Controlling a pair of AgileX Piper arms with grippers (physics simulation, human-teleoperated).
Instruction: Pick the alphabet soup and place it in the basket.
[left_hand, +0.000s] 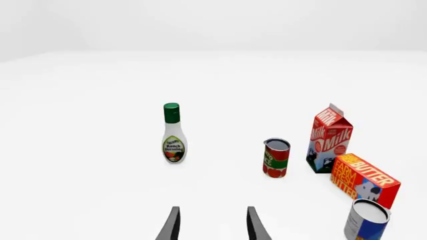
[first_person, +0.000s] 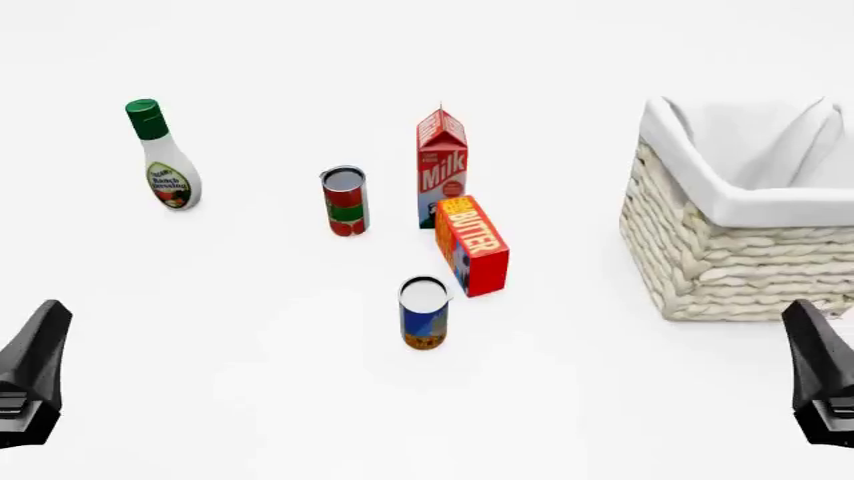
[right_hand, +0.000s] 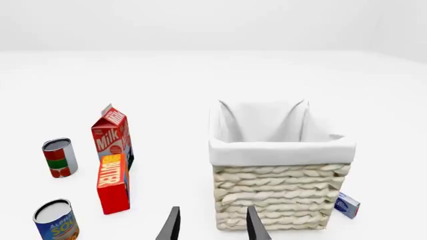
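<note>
Front view, near edge: my left gripper (first_person: 34, 375) sits at the lower left corner of the frame and my right gripper (first_person: 825, 372) at the lower right corner, both low and clear of every object. In each wrist view two dark fingers stand apart with a bare gap between them; I hold nothing in either.

Centre, slightly below the middle of the frame: the alphabet soup (first_person: 424, 313), a small can with a blue label and pale top, stands upright on the white tabletop (first_person: 240, 330), its long axis vertical. It lies ahead of both grippers and between them, close to midway, so neither arm is clearly nearer. Just behind it to the right, and apart from it, the butter box (first_person: 473, 245) lies flat.

Further back: the milk carton (first_person: 442, 167) rises close behind the butter box, and the red-and-green can (first_person: 344, 201) stands to its left. The dressing bottle (first_person: 162, 156) stands alone at the upper left.

Right edge, middle to upper frame: the basket (first_person: 721, 260), woven with a white cloth lining, stands well apart from the soup and directly ahead of my right gripper.

Judgement: the right arm suits the pick, since the basket lies on its side; the butter box crowds the can's far right flank.
</note>
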